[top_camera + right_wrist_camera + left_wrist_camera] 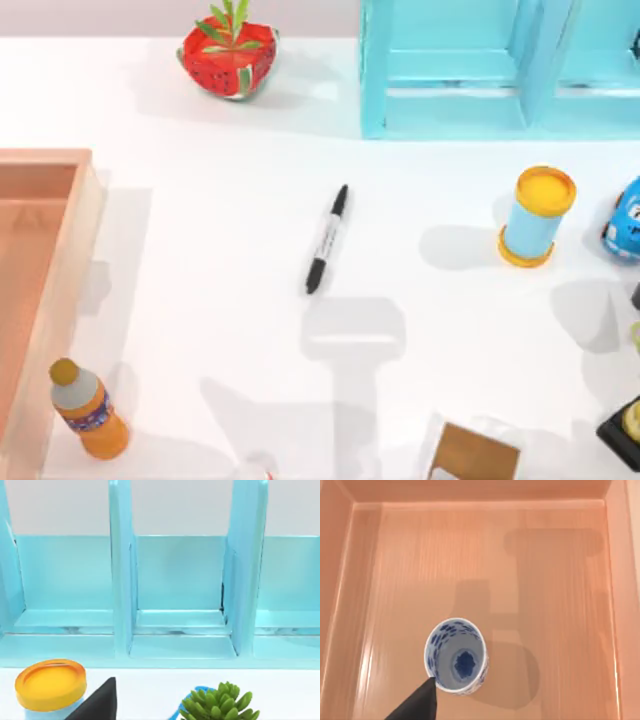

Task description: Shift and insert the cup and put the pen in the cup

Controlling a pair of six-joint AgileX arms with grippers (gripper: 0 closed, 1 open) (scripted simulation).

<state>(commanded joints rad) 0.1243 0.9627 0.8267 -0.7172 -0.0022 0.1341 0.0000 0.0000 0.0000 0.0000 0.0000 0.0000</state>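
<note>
The cup (455,656), white with a blue pattern, stands upright on the floor of the wooden tray (560,580), its mouth facing the left wrist camera. A dark part of my left gripper (419,703) reaches in right beside the cup's rim, just above it. The pen (327,240), black with a white label band, lies flat at the middle of the table, slanting from upper right to lower left. A dark part of my right gripper (100,702) hangs in front of the light-blue shelf (180,605).
The wooden tray (60,210) takes up the table's left edge, with an orange bottle (88,408) by its near corner. A watermelon pot (228,50) and the shelf (450,70) stand at the back. A yellow-rimmed blue cylinder (538,215), toy car (625,220) and brown box (473,452) sit right.
</note>
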